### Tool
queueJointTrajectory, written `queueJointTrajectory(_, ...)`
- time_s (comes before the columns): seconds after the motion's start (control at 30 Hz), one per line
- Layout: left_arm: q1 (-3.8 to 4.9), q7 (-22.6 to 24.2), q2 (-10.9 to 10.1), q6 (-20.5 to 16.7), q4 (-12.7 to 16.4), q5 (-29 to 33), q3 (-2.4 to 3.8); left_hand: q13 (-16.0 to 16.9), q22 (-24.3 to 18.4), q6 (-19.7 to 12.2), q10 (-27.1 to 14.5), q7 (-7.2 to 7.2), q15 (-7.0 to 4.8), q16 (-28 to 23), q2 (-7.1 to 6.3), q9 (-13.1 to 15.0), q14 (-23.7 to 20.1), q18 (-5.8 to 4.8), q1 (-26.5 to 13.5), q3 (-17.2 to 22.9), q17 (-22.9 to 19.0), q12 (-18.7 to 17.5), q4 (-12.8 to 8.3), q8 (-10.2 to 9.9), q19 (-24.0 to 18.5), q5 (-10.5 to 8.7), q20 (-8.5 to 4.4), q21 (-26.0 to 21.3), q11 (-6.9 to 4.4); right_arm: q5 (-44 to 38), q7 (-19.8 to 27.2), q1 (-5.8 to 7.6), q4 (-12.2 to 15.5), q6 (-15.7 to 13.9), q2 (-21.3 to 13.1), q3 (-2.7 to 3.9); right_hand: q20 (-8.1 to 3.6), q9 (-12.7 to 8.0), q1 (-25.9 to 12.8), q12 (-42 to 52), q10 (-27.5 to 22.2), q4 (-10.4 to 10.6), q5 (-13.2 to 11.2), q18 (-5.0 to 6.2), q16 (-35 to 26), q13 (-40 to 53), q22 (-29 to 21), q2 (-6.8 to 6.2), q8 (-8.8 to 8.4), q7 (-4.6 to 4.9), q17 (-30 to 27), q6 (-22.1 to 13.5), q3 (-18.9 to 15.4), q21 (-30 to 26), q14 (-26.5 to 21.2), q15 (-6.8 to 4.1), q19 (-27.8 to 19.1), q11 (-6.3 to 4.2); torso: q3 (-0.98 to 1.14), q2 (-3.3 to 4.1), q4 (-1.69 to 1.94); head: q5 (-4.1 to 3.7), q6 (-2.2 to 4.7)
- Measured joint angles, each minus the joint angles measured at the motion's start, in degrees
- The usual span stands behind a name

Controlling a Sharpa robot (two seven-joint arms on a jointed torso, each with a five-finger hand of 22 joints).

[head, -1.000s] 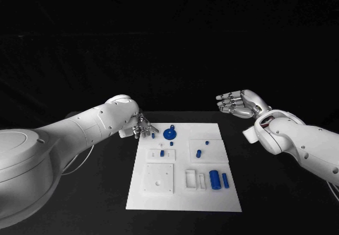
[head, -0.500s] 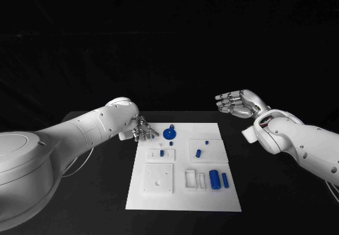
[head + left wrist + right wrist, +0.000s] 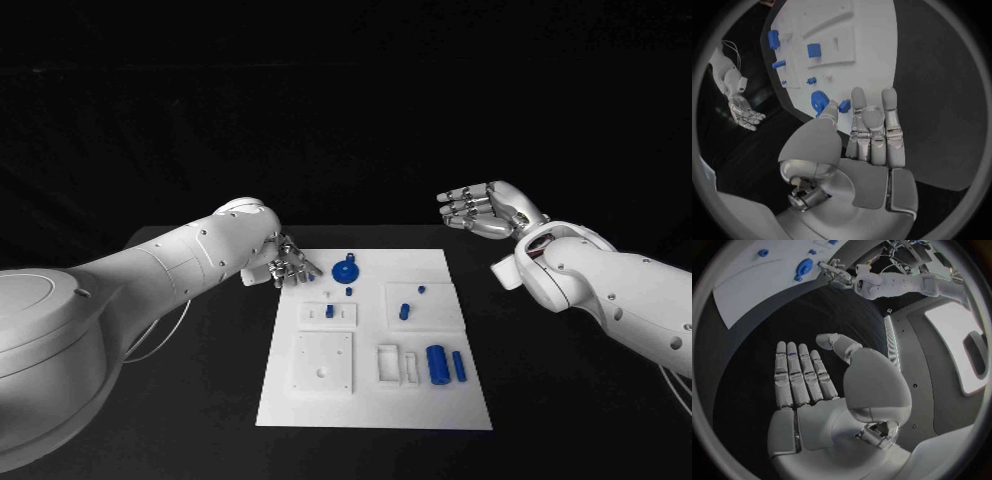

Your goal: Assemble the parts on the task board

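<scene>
Fingers (image 3: pixel 873 125) of my left hand (image 3: pixel 286 264) bent, curling toward the thumb, gripping nothing, tips at the far left corner of the task board (image 3: pixel 375 400), just beside a small blue part (image 3: pixel 845 105) and the round blue part (image 3: pixel 346 271). My right hand (image 3: pixel 488 211) raised off to the board's right, well apart from it, palm open, fingers (image 3: pixel 798 372) extended, empty. Board lies mid-tabletop (image 3: pixel 202 400). Two blue cylinders (image 3: pixel 447 366) sit at its near right; smaller blue parts (image 3: pixel 405 311) stand in the middle plates.
</scene>
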Motion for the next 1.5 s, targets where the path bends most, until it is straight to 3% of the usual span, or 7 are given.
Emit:
queueJointTrajectory(0.07, 0.00, 0.1, 0.0, -0.2, 0.0, 0.2, 0.00, 0.0, 0.0, 0.0, 0.0, 0.00, 0.00, 0.0, 0.60, -0.2, 0.0, 0.00, 0.1, -0.5, 0.0, 0.0, -0.5, 0.0, 0.0, 0.00, 0.00, 0.0, 0.00, 0.0, 0.0, 0.00, 0.0, 0.0, 0.0, 0.00, 0.00, 0.0, 0.0, 0.0, 0.0, 0.0, 0.0, 0.00, 0.0, 0.0, 0.0, 0.00, 0.00, 0.00, 0.0, 0.0, 0.0, 0.0, 0.0, 0.00, 0.0, 0.00, -0.01, 0.00, 0.01, -0.03, 0.02)
queueJointTrajectory(0.7, -0.02, 1.0, 0.1, -2.6, -0.4, 2.2, 0.03, 0.0, 0.0, 0.0, 0.0, 0.00, 0.00, 0.0, 0.63, -0.1, 0.0, 0.00, 0.2, -0.4, 0.0, 0.0, -1.1, 0.0, 0.0, 0.60, 0.00, 0.0, 0.00, 0.0, 0.0, 0.00, -0.3, 0.0, 0.2, 0.00, 0.00, 0.0, 0.0, 0.0, 0.0, 0.0, 0.0, 0.00, 0.0, 0.0, 0.0, 0.00, 0.00, 0.00, 0.0, 0.0, 0.0, 0.0, 0.0, 0.00, 0.0, 0.00, -0.04, 0.02, 0.12, -0.37, 0.19)
queueJointTrajectory(1.0, -0.02, 1.0, 0.3, -2.5, -0.6, 2.5, 0.04, 0.0, 0.0, 0.2, 0.0, -0.22, 0.00, 0.0, 2.96, -0.2, 0.0, 0.00, 3.6, 0.9, 0.0, 0.0, -3.6, 0.0, 0.0, 1.33, 0.00, 0.0, 0.00, 0.0, 0.0, 0.00, -0.4, 0.0, 0.3, 0.00, 0.00, 0.0, 0.0, 0.0, 0.0, 0.0, 0.3, 0.00, 0.0, 0.0, 0.0, 0.00, 0.00, 0.00, 0.0, 0.0, 0.0, 0.0, 0.0, 0.00, 0.0, 0.00, -0.06, 0.03, 0.20, -0.39, 0.11)
queueJointTrajectory(1.1, -0.01, 1.0, 0.4, -2.4, -0.6, 2.6, 0.06, 0.0, 0.0, 0.5, 0.0, -0.52, 0.00, 0.0, 3.37, -0.4, 0.0, 0.00, 5.3, 1.4, 0.0, 0.0, -4.7, 0.0, 0.0, 2.57, 0.00, 0.0, 0.00, 0.0, 0.0, 0.00, -0.4, 0.0, 0.3, 0.00, 0.00, 0.0, 0.0, 0.0, 0.0, 0.0, 0.3, 0.00, 0.0, 0.0, 0.0, 0.00, 0.00, -0.01, 0.0, 0.0, 0.0, 0.0, 0.0, 0.00, 0.0, 0.00, -0.07, 0.04, 0.23, -0.42, 0.07)
queueJointTrajectory(1.23, 0.05, 1.0, 0.4, -2.1, -0.6, 2.7, 0.08, 0.0, 0.0, 0.7, 0.0, -0.74, 0.00, 0.0, 3.85, -0.7, 0.0, 0.00, 6.6, 2.0, 0.2, 0.0, -5.9, -0.3, 0.0, 6.17, 0.00, 0.0, 0.00, 0.0, 0.0, 0.00, -0.5, 0.0, 0.3, 0.00, 0.00, 0.0, 0.0, 0.0, 0.0, 0.0, 0.3, 0.00, 0.0, 0.0, 0.0, 0.00, 0.00, -0.01, 0.0, 0.0, 0.0, 0.0, 0.0, 0.00, 0.0, 0.00, -0.07, 0.04, 0.23, -0.43, 0.07)
queueJointTrajectory(1.5, 0.07, 1.0, 0.1, -1.7, -0.4, 3.0, 0.08, 0.0, 0.0, 1.3, 0.0, -0.93, 0.00, 0.4, 5.12, -0.6, 0.0, 0.00, 8.3, 3.6, 0.4, 0.0, -7.6, -0.5, 0.0, 7.77, 0.00, 0.2, 0.00, 0.0, 0.0, 0.00, -0.6, 0.0, 0.4, 0.00, 0.00, 0.0, 0.0, 0.0, 0.0, 0.0, 0.3, 0.00, 0.0, 0.0, 0.0, 0.00, 0.00, -0.01, 0.0, 0.0, 0.0, 0.0, 0.0, 0.00, 0.0, 0.00, -0.08, 0.06, 0.23, -0.57, -0.02)
